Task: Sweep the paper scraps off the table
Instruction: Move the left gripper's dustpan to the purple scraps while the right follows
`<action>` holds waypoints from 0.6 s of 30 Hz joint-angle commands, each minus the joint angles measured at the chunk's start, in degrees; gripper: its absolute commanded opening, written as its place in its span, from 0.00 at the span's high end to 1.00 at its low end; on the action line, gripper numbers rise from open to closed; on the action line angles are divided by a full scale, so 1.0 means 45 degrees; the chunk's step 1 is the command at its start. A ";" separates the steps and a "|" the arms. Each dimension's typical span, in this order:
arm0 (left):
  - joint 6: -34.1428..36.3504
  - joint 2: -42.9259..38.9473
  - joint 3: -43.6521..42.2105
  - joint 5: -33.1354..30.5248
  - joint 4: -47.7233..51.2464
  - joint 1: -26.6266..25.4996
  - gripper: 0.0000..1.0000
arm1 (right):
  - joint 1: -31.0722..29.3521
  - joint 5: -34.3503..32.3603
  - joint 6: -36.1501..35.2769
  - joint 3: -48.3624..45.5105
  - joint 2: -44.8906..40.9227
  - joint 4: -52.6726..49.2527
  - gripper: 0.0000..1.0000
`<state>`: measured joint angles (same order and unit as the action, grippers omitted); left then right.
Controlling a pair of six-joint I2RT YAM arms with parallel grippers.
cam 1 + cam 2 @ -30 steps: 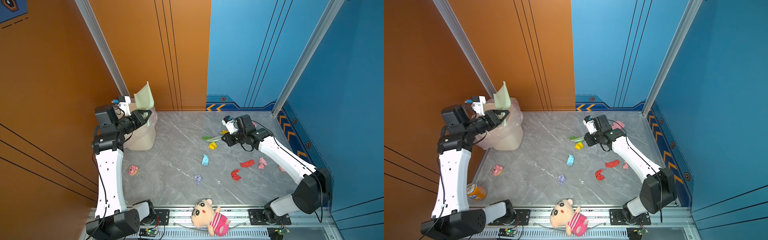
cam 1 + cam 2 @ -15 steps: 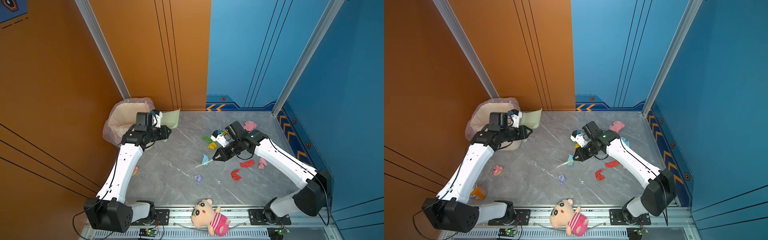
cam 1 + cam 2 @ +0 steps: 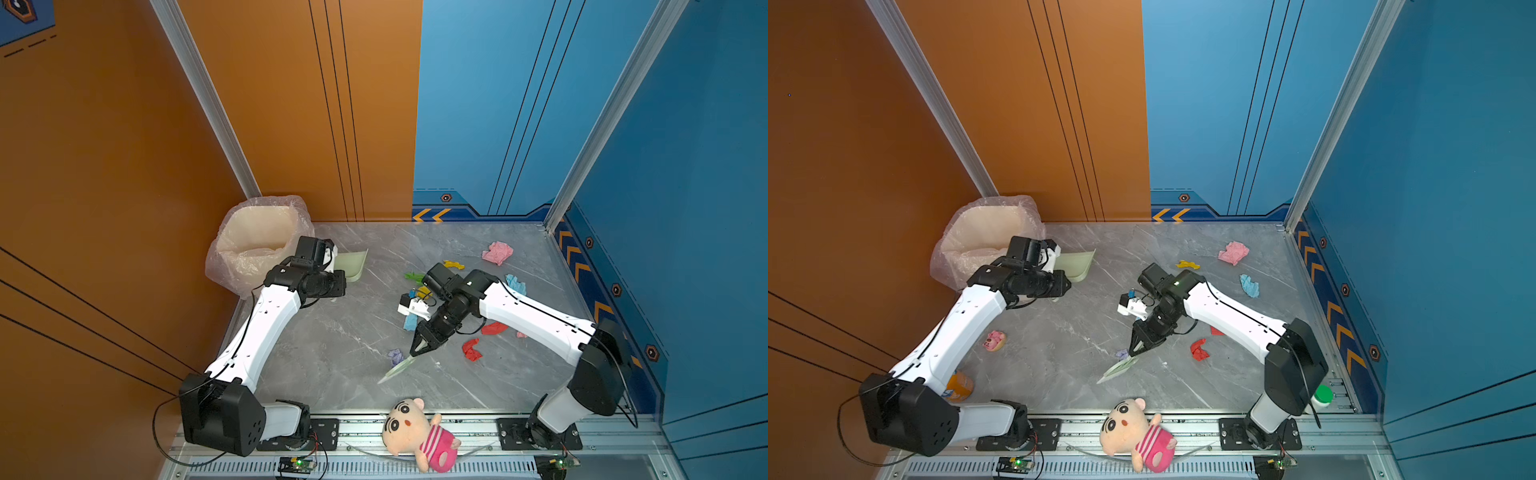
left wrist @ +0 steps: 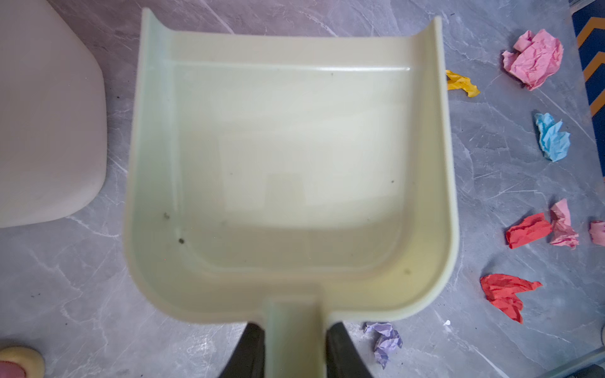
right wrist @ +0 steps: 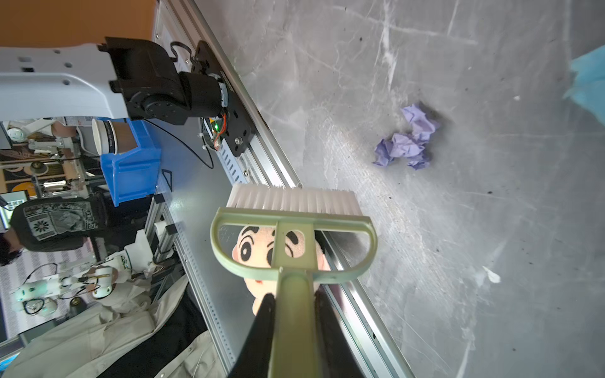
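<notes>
— How much of the desk (image 3: 332, 332) is shown?

— Its grey marbled top is shown almost whole in both top views, though strips are covered by the two arms. The bag-lined bin (image 3: 257, 241) is set just beside the left claw (image 4: 293, 330). Only a cut-off corner of it is caught in the left wrist view.

— How are the claws found?

— The left claw is clamped on the handle of the dustpan (image 4: 288, 163), which is held out ahead of it. Whether its lip rests on the desk cannot be told, and the claw is hidden by its wrist in both top views. The right claw (image 5: 293, 299) is clamped on the handle of the brush (image 5: 296, 284), which is blurred in both top views. The plush doll (image 3: 415, 432), laid on the aluminium rail (image 3: 353, 422) ahead of the right claw, is glimpsed only through the brush frame in the right wrist view.

— Where are the paper scraps (image 4: 504, 291) placed?

— All are scattered on the desk, well apart from the left claw. The lilac scrap (image 5: 407, 144) is seen just beside the right claw, and the red scraps (image 3: 471, 349) are near it. The pink wad (image 3: 497, 252), yellow scrap (image 3: 453, 264) and light blue scrap (image 3: 515, 284) are placed farther behind it. A green scrap (image 3: 413, 275) and a blue scrap (image 3: 410, 322) are half hidden by the right arm.
</notes>
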<state>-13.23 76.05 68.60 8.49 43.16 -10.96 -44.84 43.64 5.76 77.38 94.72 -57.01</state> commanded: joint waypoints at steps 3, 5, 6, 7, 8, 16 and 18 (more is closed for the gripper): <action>0.0115 0.0278 -0.0375 -0.0400 0.0180 -0.0062 0.75 | 0.0133 0.0156 -0.0403 0.0190 0.1055 -0.0012 1.00; 0.0060 0.0307 -0.0471 -0.0427 0.0195 -0.0125 0.75 | 0.0253 -0.0112 -0.0150 0.0282 0.1348 0.0481 1.00; 0.0050 0.0313 -0.0512 -0.0492 0.0195 -0.0162 0.75 | 0.0331 -0.0217 0.0034 0.0332 0.1474 0.0717 1.00; 0.0033 0.0326 -0.0559 -0.0572 0.0194 -0.0209 0.75 | 0.0452 -0.0304 0.0271 0.0396 0.1595 0.1042 1.00; 0.0012 0.0326 -0.0628 -0.0618 0.0195 -0.0248 0.75 | 0.0569 -0.0367 0.0447 0.0485 0.1755 0.1304 1.00; -0.0198 0.0472 -0.1256 -0.0952 0.0185 -0.0586 0.75 | 0.1789 -0.1558 0.2463 0.1151 0.2835 0.3707 1.00; -0.0252 0.0550 -0.1434 -0.1099 0.0195 -0.0729 0.75 | 0.1958 -0.2159 0.2681 0.1444 0.3034 0.3870 1.00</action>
<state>-13.52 77.73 63.48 5.52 43.16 -13.26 -36.95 38.98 13.98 81.78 106.91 -44.05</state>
